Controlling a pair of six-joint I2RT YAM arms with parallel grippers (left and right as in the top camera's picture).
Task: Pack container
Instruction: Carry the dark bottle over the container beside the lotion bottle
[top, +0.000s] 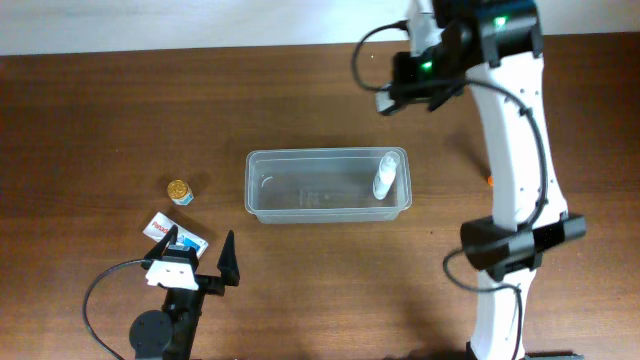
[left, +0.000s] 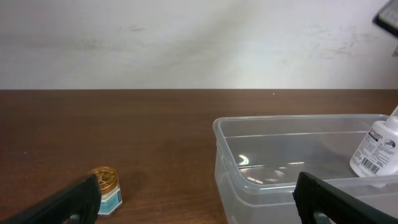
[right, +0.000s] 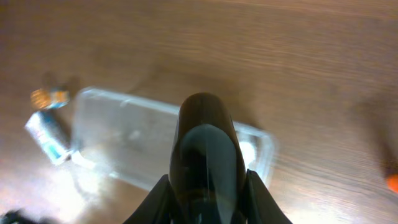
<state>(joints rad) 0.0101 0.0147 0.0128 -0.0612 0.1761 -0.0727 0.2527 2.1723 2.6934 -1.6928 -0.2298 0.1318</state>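
Note:
The clear container lies in the middle of the table with a white bottle leaning in its right end. My right gripper is high above the table behind the container's right end, shut on a dark glossy rounded object; the container lies below it. My left gripper is open and empty near the front left. From the left wrist the container and bottle are ahead on the right.
A small gold-lidded jar stands left of the container, also in the left wrist view. A blue and white packet lies by the left gripper. A small orange thing sits beside the right arm.

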